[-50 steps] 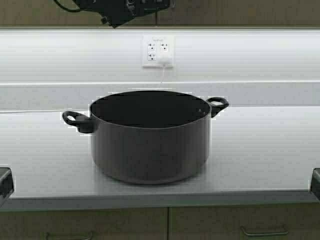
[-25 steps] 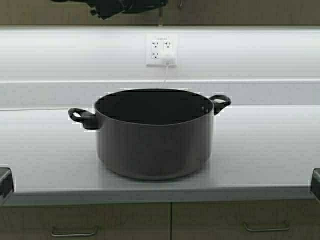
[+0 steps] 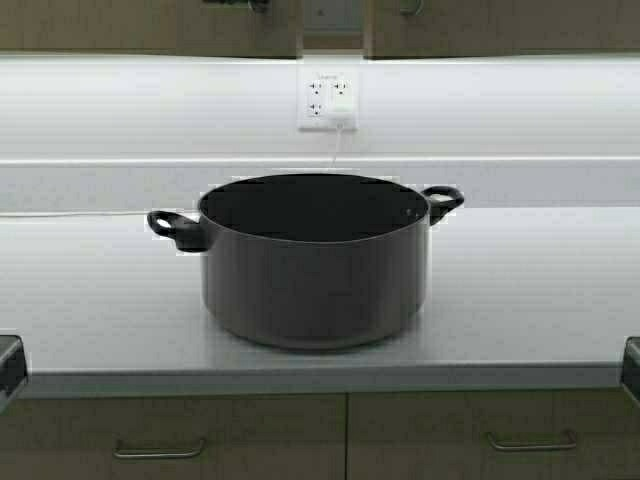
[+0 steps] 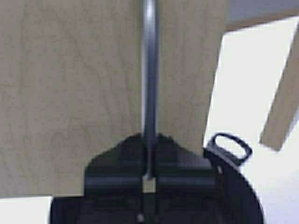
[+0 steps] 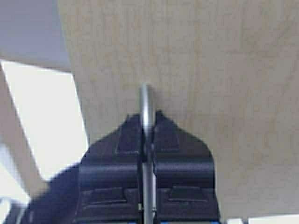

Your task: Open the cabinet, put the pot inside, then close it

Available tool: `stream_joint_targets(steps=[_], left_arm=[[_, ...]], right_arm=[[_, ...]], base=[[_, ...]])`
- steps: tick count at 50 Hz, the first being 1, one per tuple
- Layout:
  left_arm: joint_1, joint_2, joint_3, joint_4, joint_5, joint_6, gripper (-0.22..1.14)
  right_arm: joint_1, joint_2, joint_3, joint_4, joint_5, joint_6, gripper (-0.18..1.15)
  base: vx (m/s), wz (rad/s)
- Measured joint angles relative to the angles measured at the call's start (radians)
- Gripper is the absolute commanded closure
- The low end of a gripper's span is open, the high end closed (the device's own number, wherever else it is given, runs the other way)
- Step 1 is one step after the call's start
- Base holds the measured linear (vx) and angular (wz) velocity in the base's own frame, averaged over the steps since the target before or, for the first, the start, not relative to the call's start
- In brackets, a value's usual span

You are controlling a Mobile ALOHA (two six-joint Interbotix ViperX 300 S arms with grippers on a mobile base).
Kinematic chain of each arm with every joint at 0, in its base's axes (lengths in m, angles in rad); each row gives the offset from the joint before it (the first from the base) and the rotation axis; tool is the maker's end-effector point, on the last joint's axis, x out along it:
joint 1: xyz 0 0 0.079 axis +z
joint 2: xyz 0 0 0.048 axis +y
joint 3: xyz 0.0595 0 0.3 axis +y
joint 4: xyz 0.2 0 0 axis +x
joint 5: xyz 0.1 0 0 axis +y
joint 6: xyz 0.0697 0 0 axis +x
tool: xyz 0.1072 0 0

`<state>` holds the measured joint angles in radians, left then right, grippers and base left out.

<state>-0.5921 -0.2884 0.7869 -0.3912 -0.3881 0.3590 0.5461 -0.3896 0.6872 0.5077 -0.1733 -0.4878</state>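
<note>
So the pot [image 3: 315,262] is parked upright on the grey countertop [image 3: 90,300], dead centre in the high view, loop handles at roughly 9 and 2 o'clock. Up at 12 o'clock, the cabinet [image 3: 150,25] doors are cracked apart, with a grey gap shown between them. The left door's silver bar handle [image 4: 149,70] is clamped by the left gripper [image 4: 148,179], and the right door's handle [image 5: 146,112] is pinched tight by the right gripper [image 5: 147,154]. A wall outlet [image 3: 328,98] is seen just behind the pot.
</note>
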Motion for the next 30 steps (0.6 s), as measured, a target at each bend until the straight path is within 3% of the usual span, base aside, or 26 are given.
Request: stream_joint_targets(steps=[17,30], left_arm=[[0.123,-0.225,0.103,0.034,0.207,-0.002,0.89],[0.236,-0.284,0.109,0.069,0.318,-0.002,0.89]], right_arm=[[-0.175,-0.201,0.100,-0.081,0.186,0.008,0.90],[-0.262,-0.225,0.101,-0.132,0.244,0.006,0.90]], base=[[-0.09,0.02],[-0.08,-0.03]])
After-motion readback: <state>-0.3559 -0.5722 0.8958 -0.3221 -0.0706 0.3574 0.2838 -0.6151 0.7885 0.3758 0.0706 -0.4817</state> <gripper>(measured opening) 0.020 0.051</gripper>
